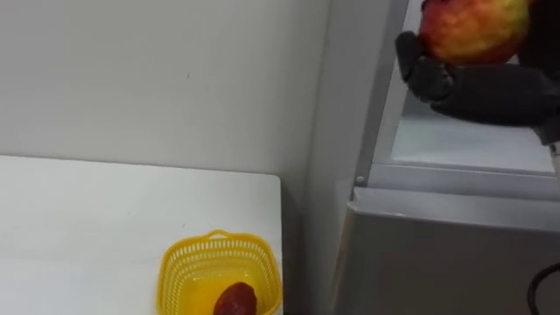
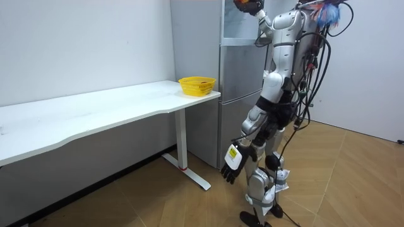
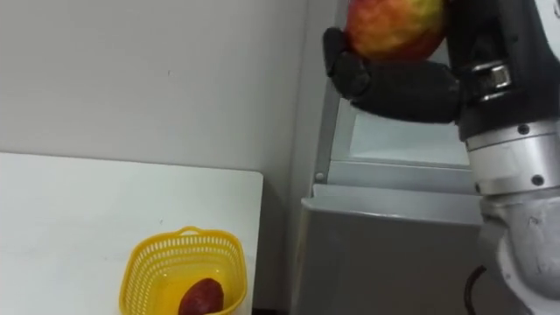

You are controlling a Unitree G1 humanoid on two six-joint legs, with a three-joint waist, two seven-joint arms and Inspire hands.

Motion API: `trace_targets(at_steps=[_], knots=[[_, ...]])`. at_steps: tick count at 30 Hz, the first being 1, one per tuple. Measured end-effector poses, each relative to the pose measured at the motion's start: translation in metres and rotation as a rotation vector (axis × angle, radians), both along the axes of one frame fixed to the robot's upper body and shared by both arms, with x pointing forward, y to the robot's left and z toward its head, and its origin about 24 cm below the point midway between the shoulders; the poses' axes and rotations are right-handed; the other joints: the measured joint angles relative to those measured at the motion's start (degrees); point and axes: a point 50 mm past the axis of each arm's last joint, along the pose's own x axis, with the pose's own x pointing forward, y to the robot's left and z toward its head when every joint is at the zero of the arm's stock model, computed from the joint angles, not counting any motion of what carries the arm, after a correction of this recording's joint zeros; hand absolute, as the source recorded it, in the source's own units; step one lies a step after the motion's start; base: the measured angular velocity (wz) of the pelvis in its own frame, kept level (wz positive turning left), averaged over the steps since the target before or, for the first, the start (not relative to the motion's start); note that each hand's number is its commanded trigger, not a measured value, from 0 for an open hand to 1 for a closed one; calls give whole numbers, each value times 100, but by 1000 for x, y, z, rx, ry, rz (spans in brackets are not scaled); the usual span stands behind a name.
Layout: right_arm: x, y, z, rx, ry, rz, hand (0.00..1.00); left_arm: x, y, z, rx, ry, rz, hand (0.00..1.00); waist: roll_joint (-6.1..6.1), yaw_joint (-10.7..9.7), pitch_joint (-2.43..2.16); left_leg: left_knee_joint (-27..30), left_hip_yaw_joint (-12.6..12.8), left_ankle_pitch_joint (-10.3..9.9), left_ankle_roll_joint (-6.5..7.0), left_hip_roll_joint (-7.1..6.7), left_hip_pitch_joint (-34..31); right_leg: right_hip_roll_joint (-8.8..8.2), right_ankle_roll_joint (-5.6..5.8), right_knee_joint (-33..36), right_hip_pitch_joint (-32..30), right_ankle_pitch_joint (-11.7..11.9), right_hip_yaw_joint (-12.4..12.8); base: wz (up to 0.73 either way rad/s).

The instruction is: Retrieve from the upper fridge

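The right hand (image 1: 490,92) has its fingers (image 1: 422,77) curled round 1 apple (image 1: 472,28) at the upper fridge (image 1: 455,140). The left hand (image 2: 232,167) hangs loose-fingered. Next, it likely carries the apple left to the basket (image 1: 179,262).

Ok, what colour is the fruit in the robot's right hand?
The apple is red with yellow patches; the right eye view shows it best.

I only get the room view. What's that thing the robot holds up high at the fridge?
Observer: An apple, red and yellow, in its right hand.
Operator: I see the left hand hanging by its leg. Is the basket empty?
Observer: No, a dark red fruit lies in it.
Operator: How does it grip the apple?
Observer: The fingers curl round it from below.
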Motion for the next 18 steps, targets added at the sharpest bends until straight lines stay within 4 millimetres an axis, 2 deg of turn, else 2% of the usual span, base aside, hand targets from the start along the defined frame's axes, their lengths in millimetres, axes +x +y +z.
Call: trace_targets(at_steps=[2,6,10,15,18], knots=[[1,9,-8,-47,19,18,100,-1,-2,-1,-6,13,-16,0,-31,36,-13,-12,0,0,0,0,1,0,0,-2,5,0,-1,0],[1,21,-23,-127,47,24,100,4,-5,-3,-18,20,-34,0,-117,194,23,-10,-4,-2,2,0,0,2,0,-16,-21,0,3,0],[1,32,-28,-176,61,60,100,6,-7,-4,-28,25,-52,0,-104,346,36,61,-22,-10,10,-2,-86,0,0,-9,-37,1,-13,3],[5,50,-44,-312,90,56,100,10,-10,-4,-60,38,-82,0,-12,568,98,81,-23,-35,9,4,-105,3,-1,2,-63,2,-12,0],[8,62,-57,-397,139,93,100,16,-11,-3,-74,33,-92,0,-21,655,96,80,-25,-30,8,3,-165,-4,-2,57,-138,0,-15,0]])
